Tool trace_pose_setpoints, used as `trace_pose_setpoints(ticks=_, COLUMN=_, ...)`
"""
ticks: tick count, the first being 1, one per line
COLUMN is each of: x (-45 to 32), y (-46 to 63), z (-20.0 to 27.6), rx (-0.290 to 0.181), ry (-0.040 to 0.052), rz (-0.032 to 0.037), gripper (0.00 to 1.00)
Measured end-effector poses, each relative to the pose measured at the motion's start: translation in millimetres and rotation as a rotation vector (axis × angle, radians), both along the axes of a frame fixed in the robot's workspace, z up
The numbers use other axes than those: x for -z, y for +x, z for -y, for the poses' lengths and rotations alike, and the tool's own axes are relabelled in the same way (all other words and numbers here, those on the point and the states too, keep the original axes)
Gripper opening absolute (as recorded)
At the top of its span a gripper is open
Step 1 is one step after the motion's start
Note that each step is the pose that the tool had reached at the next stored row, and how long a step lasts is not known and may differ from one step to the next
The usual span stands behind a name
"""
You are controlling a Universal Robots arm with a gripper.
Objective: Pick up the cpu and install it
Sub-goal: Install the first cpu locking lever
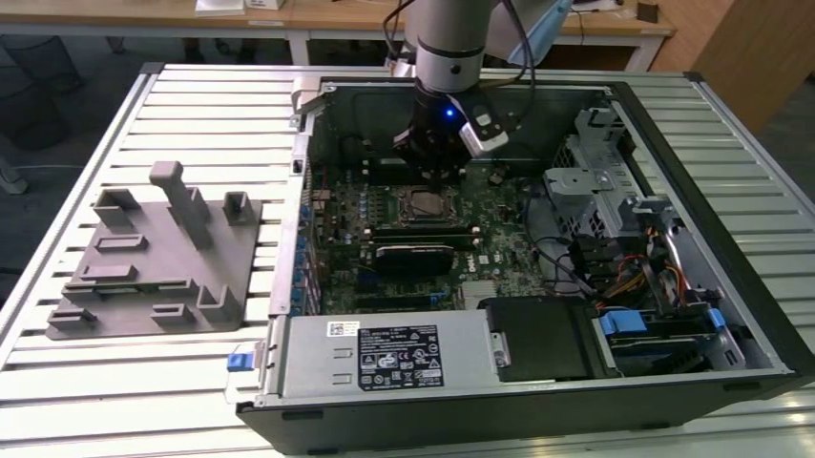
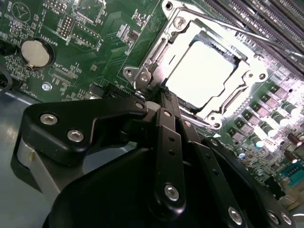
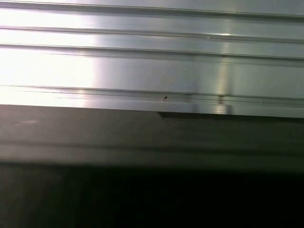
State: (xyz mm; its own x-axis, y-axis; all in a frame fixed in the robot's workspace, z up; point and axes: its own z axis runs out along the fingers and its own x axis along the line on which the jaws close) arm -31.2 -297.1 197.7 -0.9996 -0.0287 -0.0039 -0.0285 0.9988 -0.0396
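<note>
Inside the socket (image 2: 202, 71) on the motherboard (image 2: 95, 42), the cpu (image 2: 202, 71) lies flat and bright within the metal frame. Just beside it the gripper (image 2: 164, 97) hangs, holding nothing, its jaws together at the frame's edge, above the open computer case (image 1: 713, 143).

I can make out no print well enough to read it; a black label (image 1: 399, 357) with white lines of print lies on the grey power supply (image 1: 319, 367) at the near edge of the computer case (image 1: 713, 143); a small white sticker (image 1: 342, 329) sits just beside it; in the second wrist view, white lettering (image 2: 61, 64) marks the green motherboard (image 2: 109, 42), too fine for me to read.
</note>
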Motion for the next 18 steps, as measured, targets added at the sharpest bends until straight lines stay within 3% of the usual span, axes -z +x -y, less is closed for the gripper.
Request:
trace_pose_setpoints(ticks=3, x=1.4, y=0.1, z=0.0, rx=0.0, ry=-0.006, rz=0.0, gripper=0.11)
trace_pose_setpoints(ticks=8, x=2.0, y=0.0, z=-0.2, rx=0.0, ry=-0.0054, rz=0.0004, gripper=0.11)
trace_pose_setpoints(ticks=10, x=1.9, y=0.0, z=-0.2, rx=0.0, ry=0.0029, rz=0.0004, gripper=0.11)
trace_pose_setpoints(ticks=18, x=1.5, y=-0.2, z=0.2, rx=0.0, ry=0.0512, rz=0.0, gripper=0.11)
